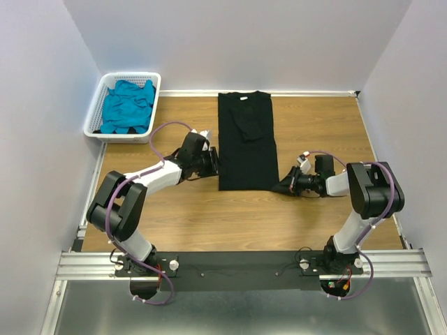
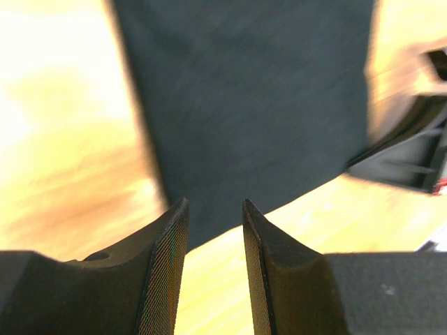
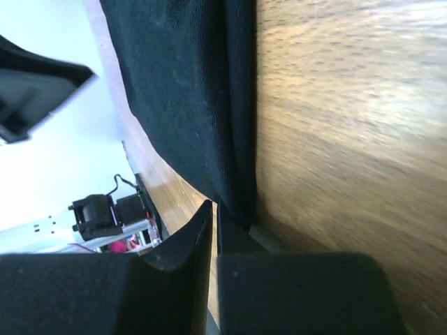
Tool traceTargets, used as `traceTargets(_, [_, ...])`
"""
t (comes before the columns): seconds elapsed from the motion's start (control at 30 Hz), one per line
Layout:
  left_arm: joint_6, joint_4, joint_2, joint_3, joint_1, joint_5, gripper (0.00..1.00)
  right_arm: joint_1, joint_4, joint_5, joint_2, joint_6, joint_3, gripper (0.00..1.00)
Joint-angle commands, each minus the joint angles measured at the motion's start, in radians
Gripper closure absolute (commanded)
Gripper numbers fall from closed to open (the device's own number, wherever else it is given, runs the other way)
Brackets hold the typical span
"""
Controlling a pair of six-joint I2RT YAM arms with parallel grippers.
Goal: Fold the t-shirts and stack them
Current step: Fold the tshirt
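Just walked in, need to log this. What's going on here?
A black cloth t-shirt lies folded into a long strip on the wooden table. The robot's left pincer is open beside the shirt's left edge, holding nothing. The right pincer is nearly shut at the near right corner; a grip isn't clear. A teal-blue t-shirt lies crumpled in the white slotted plastic basket.

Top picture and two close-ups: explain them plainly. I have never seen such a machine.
Two robot arms stand at the near edge of a wooden table. The top picture looks down on them; each close-up comes from a wrist camera, behind that arm's hand. A black t-shirt, folded narrow, lies on the table; a teal t-shirt sits in a white basket, far left. The left hand is open beside the shirt, holding nothing. The right hand is nearly shut at its near corner; whether it grips is unclear.
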Motion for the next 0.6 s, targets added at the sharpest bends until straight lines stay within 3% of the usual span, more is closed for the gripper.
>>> traceTargets(0.0, [-0.015,-0.012,-0.063,-0.071,-0.01,-0.074,0.55,-0.018,-0.034,0.104,-0.018,-0.007,-0.019,0.87])
traceTargets(0.1, [-0.026,-0.04,-0.086,-0.106,-0.008,-0.097,0.52,-0.025,-0.145,0.188,-0.038,-0.024,-0.012,0.87])
traceTargets(0.27, [-0.046,-0.092,-0.14,-0.131,-0.023,-0.154,0.42,-0.028,-0.191,0.164,-0.144,-0.028,-0.016,0.86])
traceTargets(0.4, [-0.055,-0.161,-0.136,-0.082,-0.076,-0.228,0.29,-0.027,-0.375,0.24,-0.288,-0.1,0.04,0.75])
traceTargets(0.47, [-0.06,-0.207,-0.099,-0.03,-0.117,-0.266,0.21,-0.024,-0.524,0.335,-0.342,-0.148,0.093,0.64])
traceTargets(0.57, [-0.063,-0.274,-0.035,0.022,-0.158,-0.335,0.2,-0.016,-0.678,0.45,-0.44,-0.197,0.174,0.41])
